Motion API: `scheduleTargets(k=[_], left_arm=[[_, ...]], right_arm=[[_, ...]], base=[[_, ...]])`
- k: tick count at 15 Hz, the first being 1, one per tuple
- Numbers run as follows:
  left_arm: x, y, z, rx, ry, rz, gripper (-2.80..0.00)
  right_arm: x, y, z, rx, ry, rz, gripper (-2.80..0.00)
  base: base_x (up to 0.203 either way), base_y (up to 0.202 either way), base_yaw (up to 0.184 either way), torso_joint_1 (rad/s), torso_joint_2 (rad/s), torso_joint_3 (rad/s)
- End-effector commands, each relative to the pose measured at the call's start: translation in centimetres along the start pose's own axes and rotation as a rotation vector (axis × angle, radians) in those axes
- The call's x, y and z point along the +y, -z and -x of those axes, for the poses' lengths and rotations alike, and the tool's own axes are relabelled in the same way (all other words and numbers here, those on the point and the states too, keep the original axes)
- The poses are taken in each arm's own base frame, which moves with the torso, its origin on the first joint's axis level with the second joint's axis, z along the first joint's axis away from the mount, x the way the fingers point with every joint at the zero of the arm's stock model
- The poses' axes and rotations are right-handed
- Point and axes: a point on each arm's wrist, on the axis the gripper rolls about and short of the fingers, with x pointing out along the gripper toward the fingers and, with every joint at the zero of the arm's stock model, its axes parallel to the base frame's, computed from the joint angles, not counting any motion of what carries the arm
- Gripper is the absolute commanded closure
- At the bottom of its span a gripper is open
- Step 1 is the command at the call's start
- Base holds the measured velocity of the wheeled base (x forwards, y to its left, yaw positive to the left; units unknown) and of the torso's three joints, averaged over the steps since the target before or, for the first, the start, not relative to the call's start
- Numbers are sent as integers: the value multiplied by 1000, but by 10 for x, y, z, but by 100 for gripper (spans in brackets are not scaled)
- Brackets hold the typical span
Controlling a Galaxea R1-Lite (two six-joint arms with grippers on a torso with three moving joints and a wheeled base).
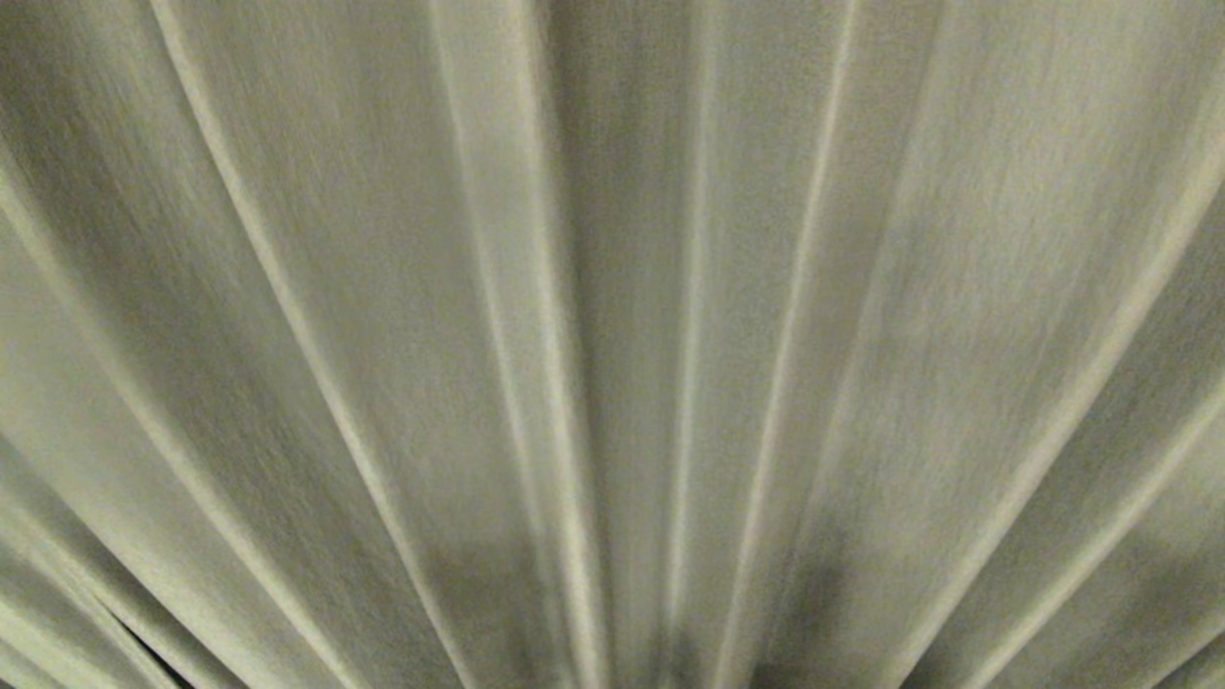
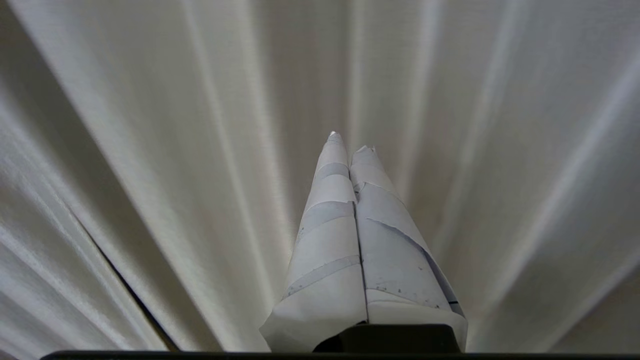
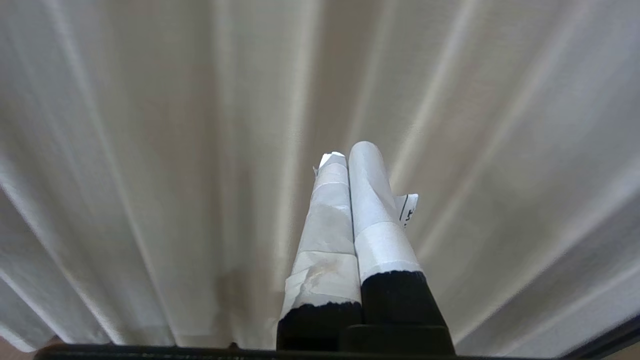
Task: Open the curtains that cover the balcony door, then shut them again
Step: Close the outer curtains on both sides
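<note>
I count one stretch of curtains (image 1: 612,344) filling my head view edge to edge; I cannot tell whether it is one panel or two. About eight pale pleat ridges fan upward from the bottom centre of the frame. I have two grippers: my left gripper (image 2: 350,141) and my right gripper (image 3: 350,150), each with two taped fingers pressed together.

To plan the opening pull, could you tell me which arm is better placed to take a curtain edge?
Probably the left: a dark slit in the cream woven curtains shows near the shut left gripper; the shut right gripper faces unbroken pleats.
</note>
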Motion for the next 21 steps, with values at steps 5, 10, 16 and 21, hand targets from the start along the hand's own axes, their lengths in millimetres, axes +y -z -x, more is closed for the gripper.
scheduleTargets(k=[5,10,16,21], left_arm=[[0,0,0,0,1,0,0],[0,0,0,0,1,1,0],[0,0,0,0,1,9,0],[0,0,0,0,1,12,0]], right_arm=[[0,0,0,1,-1,2,0],[0,0,0,-1,-1,2,0],[0,0,0,-1,-1,2,0],[0,0,0,-1,-1,2,0]], base=[[0,0,0,0,0,0],[0,0,0,0,0,0],[1,97,-4,2,-1,2],[0,195,0,1,1,2]])
